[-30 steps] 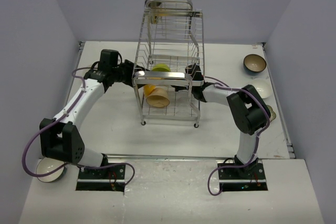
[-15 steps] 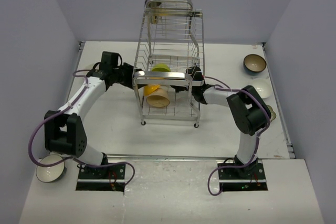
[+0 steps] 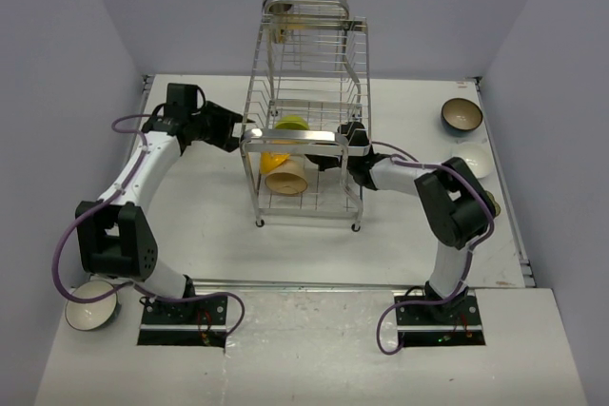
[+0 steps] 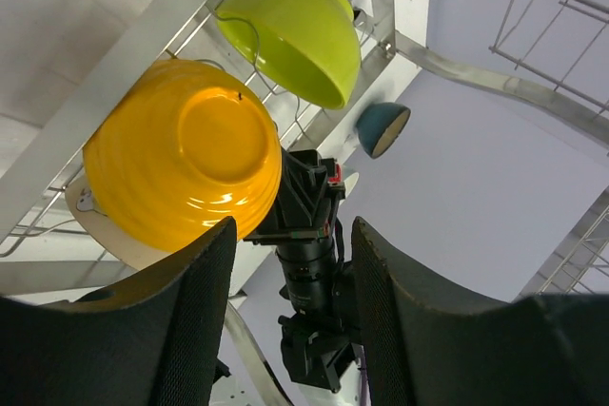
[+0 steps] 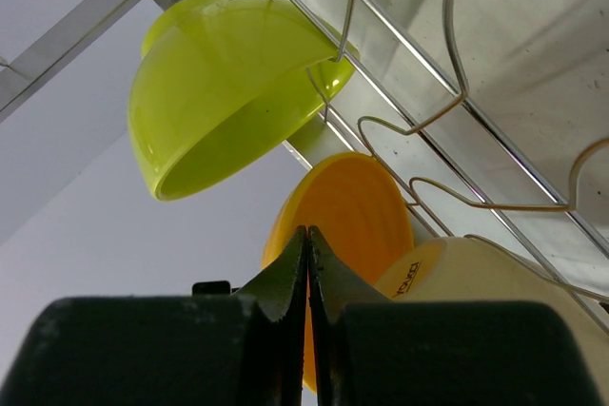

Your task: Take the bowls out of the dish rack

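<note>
The table (image 3: 200,216) is plain white, closed in by pale lilac walls (image 3: 57,64) on 3 sides. The dish rack (image 3: 295,139) stands upright on its short feet in the middle of the table, 2 tiers of shiny chrome wire behind a flat front bar, taller than anything else here. Well off to its right, near the table's edge, sit a dark bowl (image 3: 461,115) and a white bowl (image 3: 475,161). A pale bowl (image 3: 90,306) lies down by the left arm's base.

From above, 3 bowls show in the lower tier: a lime bowl (image 3: 291,124) furthest back, an orange bowl (image 3: 273,161) in front of it and a cream bowl (image 3: 287,178) nearest the front, all tipped on edge. That view half hides the right fingers among the wires.

The wrist cameras fill this in. The left fingers (image 4: 190,330) stand apart with nothing between them, just outside the rack's left side and facing the ribbed underside of the orange bowl. The right fingers (image 5: 276,292) are pressed together to a point, reaching in from the right. Their tip is right up against the orange bowl, and I cannot tell whether it touches. The lime bowl hangs tilted on the wire prongs above.
</note>
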`<move>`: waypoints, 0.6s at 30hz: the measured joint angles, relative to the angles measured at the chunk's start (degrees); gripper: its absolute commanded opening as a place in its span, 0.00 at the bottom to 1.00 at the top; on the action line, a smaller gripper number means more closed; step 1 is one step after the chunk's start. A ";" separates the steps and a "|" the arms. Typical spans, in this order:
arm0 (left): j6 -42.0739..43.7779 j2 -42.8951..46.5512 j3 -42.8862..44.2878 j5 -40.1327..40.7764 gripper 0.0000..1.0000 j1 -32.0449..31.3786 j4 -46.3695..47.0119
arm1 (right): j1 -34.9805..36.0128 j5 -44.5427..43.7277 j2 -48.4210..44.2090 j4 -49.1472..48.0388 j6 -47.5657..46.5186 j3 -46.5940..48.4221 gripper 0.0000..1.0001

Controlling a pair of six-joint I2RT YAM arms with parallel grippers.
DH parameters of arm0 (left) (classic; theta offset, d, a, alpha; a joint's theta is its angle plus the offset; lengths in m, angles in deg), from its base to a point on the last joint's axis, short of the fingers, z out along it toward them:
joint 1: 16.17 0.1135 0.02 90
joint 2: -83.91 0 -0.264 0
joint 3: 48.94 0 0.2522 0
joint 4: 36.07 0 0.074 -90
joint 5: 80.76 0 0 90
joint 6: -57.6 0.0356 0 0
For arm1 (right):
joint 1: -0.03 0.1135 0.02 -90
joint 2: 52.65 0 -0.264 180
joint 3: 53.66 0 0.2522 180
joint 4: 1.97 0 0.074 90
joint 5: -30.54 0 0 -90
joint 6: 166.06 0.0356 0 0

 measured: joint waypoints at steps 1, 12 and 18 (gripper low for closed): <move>0.37 -0.07 0.00 0.13 0.52 0.20 -0.11 | -0.02 0.22 -0.15 0.37 0.04 -0.09 0.00; 1.99 -0.61 -1.40 0.44 0.52 0.92 -0.09 | -0.24 3.30 -3.56 3.89 0.94 -1.92 0.00; 2.29 -0.61 -1.73 0.39 0.52 1.64 0.17 | -3.56 5.75 -6.73 5.86 1.25 -3.91 0.00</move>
